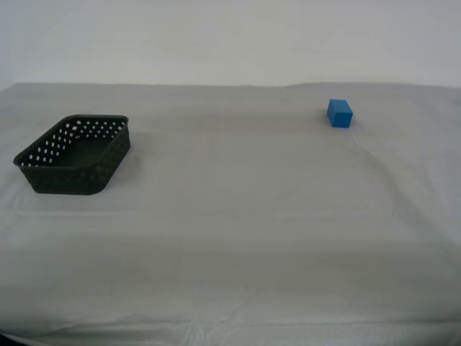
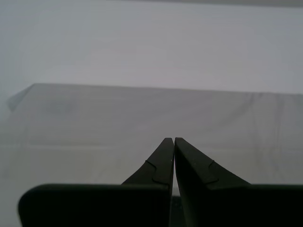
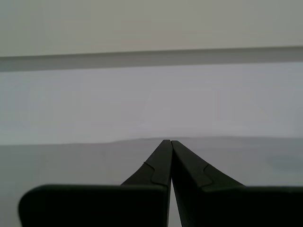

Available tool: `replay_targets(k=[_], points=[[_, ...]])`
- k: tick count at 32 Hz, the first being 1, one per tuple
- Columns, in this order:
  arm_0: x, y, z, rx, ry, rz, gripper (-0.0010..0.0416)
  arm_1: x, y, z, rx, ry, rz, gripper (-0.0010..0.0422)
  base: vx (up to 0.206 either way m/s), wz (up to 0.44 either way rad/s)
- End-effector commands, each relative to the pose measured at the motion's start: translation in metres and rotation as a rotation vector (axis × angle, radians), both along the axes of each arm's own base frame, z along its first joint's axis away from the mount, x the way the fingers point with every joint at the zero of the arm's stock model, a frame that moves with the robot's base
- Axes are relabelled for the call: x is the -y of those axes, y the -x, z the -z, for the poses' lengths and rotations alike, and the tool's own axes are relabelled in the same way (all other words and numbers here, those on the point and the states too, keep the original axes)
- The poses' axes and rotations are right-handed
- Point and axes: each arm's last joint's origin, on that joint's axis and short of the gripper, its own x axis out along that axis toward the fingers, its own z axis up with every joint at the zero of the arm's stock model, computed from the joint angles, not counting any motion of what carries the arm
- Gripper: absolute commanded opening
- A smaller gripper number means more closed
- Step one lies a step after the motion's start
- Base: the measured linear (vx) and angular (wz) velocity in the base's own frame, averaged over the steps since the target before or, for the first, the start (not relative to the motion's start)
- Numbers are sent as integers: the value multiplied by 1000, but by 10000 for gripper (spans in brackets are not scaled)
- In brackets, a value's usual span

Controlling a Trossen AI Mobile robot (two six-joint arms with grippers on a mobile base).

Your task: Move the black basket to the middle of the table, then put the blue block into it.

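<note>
The black basket (image 1: 73, 153) stands empty on the table (image 1: 238, 216) at the exterior view's left. The blue block (image 1: 340, 113) sits on the cloth at the far right of that view, well apart from the basket. Neither arm shows in the exterior view. My first gripper (image 3: 170, 142) is shut and empty, with only cloth and a pale wall ahead of it. My second gripper (image 2: 173, 139) is shut and empty, looking over bare cloth. Neither wrist view shows the basket or the block.
The pale cloth has slight wrinkles near the front edge. A plain pale wall (image 1: 230, 36) stands behind the table's far edge.
</note>
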Motion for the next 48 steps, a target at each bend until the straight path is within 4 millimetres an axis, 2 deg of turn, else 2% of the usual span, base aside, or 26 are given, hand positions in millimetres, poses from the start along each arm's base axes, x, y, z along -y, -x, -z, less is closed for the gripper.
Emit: replay_targets(k=[1, 6, 10, 12, 16, 21, 28, 34, 41, 48], points=[[0, 1, 6, -68, -58, 7, 0, 0, -2, -3, -69, -11, -2, 0, 0, 0], [0, 2, 13, -143, -85, 14, 0, -1, -3, -1, -142, -70, 3, 0, 0, 0], [0, 3, 18, -190, -86, 16, 2, -5, 0, 4, -207, -111, -67, 5, 0, 0], [0, 4, 20, -209, -86, 17, 3, -6, 1, 8, -244, -118, -78, 19, 0, 0], [0, 5, 22, -232, -86, 18, 6, -8, -4, 26, -367, -120, -81, 77, 0, 0], [0, 4, 22, -235, -100, 21, 56, -9, -21, 60, -524, -115, -63, 153, 0, 0], [0, 3, 24, -243, -124, 27, 152, -10, -43, 103, -643, -111, -54, 211, 0, 0], [0, 3, 24, -243, -123, 27, 221, -11, -53, 135, -740, -112, -50, 234, 0, 0], [0, 3, 24, -242, -123, 27, 280, -12, -63, 167, -780, -120, -42, 240, 0, 0], [0, 3, 24, -242, -123, 27, 292, -13, -69, 186, -812, -131, -44, 201, 0, 0]])
